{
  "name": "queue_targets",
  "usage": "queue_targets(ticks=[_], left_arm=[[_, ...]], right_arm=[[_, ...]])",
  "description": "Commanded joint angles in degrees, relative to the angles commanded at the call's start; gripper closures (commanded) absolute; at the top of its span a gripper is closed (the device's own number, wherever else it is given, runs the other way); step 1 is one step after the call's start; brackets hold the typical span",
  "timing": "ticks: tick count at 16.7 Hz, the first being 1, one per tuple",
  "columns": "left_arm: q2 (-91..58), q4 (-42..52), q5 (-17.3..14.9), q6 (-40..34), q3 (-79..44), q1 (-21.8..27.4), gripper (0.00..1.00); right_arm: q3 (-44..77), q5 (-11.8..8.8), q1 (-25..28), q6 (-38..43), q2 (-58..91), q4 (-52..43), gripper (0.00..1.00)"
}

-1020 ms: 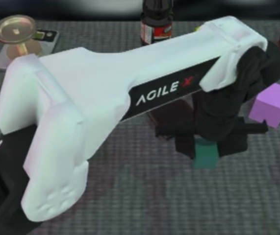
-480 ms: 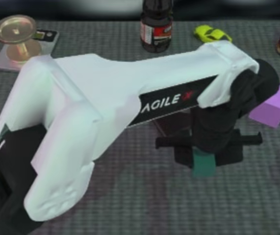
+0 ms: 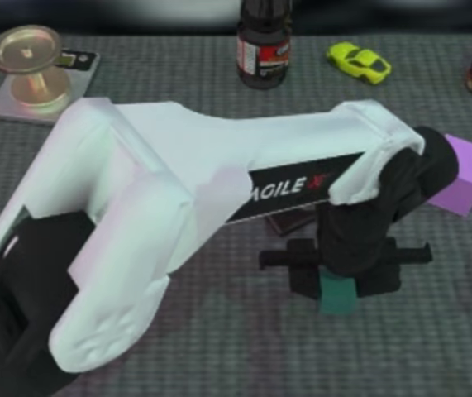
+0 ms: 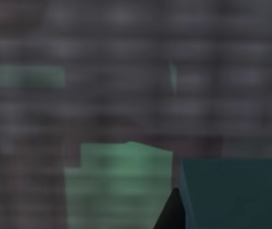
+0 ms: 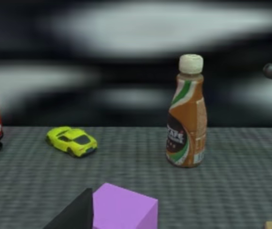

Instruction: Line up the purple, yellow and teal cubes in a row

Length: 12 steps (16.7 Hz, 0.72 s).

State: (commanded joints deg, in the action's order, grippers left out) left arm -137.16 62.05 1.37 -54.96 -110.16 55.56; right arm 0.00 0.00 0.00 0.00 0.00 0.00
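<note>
The teal cube (image 3: 336,294) sits between the fingers of my left gripper (image 3: 340,281), near the middle of the table (image 3: 244,347) toward its right side; my jaws are closed on it, and whether it touches the mat I cannot tell. In my left wrist view the teal cube fills the corner close up. The purple cube (image 3: 464,175) rests on the mat just beyond my left arm's wrist, near the right edge. Farther back stand a yellow-green toy car (image 3: 358,62), a dark bottle (image 3: 264,50) and a brown coffee bottle (image 5: 186,114). My right gripper is out of view.
</note>
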Motion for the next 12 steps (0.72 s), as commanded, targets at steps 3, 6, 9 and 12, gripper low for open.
queue_targets(ticks=[3,6,9,12], left_arm=[[0.0,0.0,0.0,0.0,0.0,0.0,0.77],[0.0,0.0,0.0,0.0,0.0,0.0,0.55],[0.0,0.0,0.0,0.0,0.0,0.0,0.32],[0.0,0.0,0.0,0.0,0.0,0.0,0.10]], right_arm=[[0.0,0.0,0.0,0.0,0.0,0.0,0.00],[0.0,0.0,0.0,0.0,0.0,0.0,0.00],[0.0,0.0,0.0,0.0,0.0,0.0,0.00],[0.0,0.0,0.0,0.0,0.0,0.0,0.00]])
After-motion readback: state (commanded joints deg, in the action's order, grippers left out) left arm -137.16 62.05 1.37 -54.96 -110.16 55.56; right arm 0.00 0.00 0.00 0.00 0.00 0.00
